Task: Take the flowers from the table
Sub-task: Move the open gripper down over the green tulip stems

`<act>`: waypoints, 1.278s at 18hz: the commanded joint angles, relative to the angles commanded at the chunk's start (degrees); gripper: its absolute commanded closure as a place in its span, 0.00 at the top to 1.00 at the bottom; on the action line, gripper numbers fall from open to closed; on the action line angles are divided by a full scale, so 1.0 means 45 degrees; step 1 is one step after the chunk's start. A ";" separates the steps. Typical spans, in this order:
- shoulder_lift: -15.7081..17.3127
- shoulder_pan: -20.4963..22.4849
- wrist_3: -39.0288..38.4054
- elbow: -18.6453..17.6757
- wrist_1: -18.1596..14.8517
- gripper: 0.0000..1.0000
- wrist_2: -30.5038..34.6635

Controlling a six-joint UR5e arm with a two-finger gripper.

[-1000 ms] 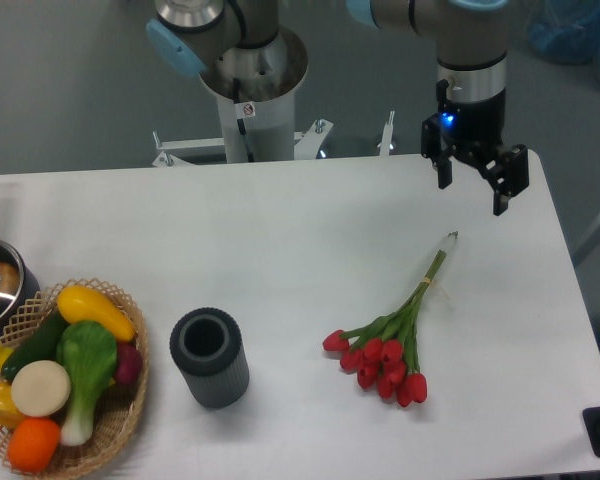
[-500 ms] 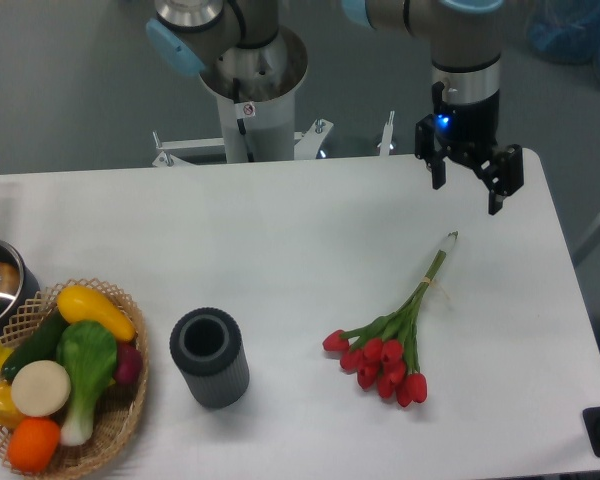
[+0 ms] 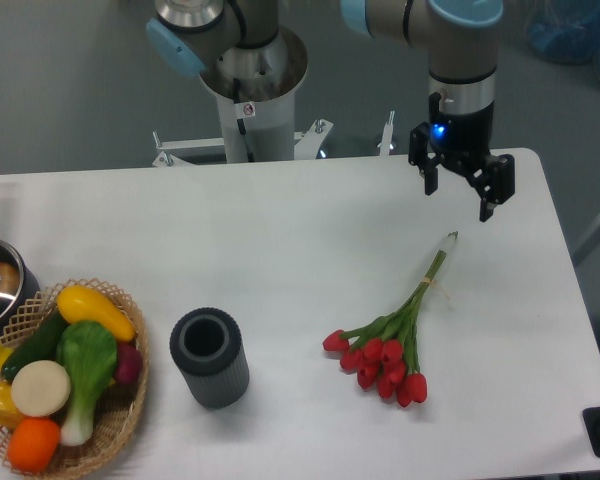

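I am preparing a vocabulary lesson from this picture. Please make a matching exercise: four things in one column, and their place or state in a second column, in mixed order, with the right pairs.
Things:
1. flowers
2. gripper
3. dark cylinder
4. wicker basket

Places or states:
A. stands upright, hollow top showing
B. open, above the far right part of the table
C. lying flat, red buds toward the near edge
D. at the near left corner, filled with toy vegetables

Pairs: 1-C, 2-B, 3-A, 4-D
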 joint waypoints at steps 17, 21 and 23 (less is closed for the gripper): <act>-0.2616 -0.0195 -0.2013 0.0449 0.0020 1.00 0.0020; -0.3143 -0.0195 -0.2072 0.0391 0.0331 1.00 0.0020; -0.3397 -0.0215 -0.2072 0.0410 0.0468 1.00 0.0020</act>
